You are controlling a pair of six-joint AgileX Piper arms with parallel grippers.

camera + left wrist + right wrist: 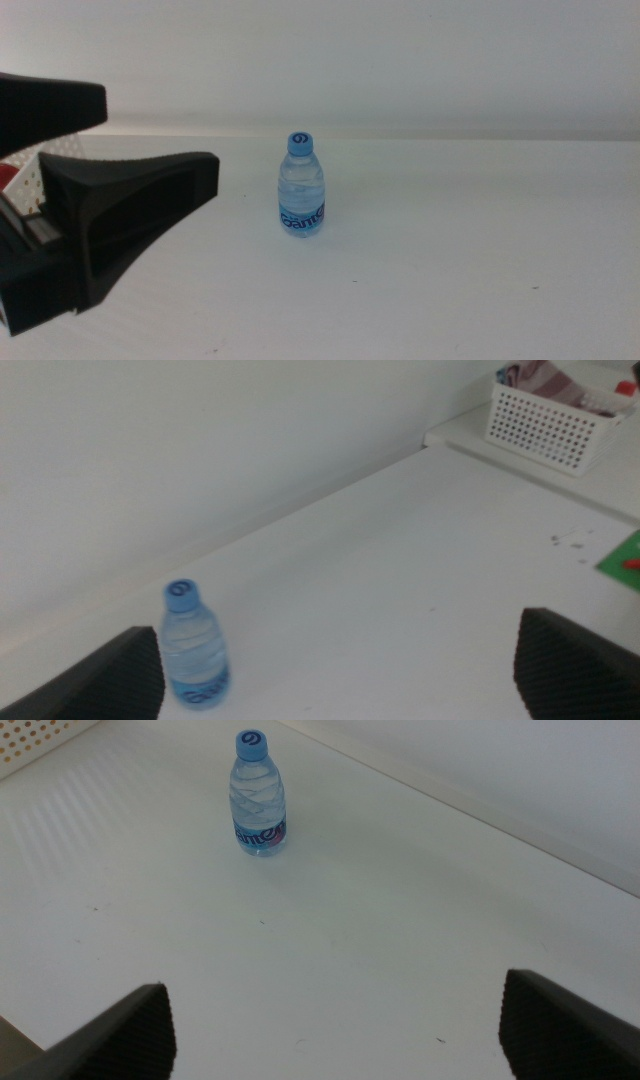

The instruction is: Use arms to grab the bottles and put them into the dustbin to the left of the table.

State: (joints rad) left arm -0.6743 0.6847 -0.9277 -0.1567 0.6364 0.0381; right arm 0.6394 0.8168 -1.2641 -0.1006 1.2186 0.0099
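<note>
My left gripper (150, 170) at the table's (450, 260) left side, jaws spread wide and empty, water bottle (301, 185) upright mid-table, well apart, my right gripper (335, 1030) wide too, dustbin (552, 422) at the far corner

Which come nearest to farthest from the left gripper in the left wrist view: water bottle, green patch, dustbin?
1. Water bottle, upright mid-table, well apart from the left gripper.
2. Green patch, at the table's edge.
3. Dustbin, farthest, past the corner.
</note>
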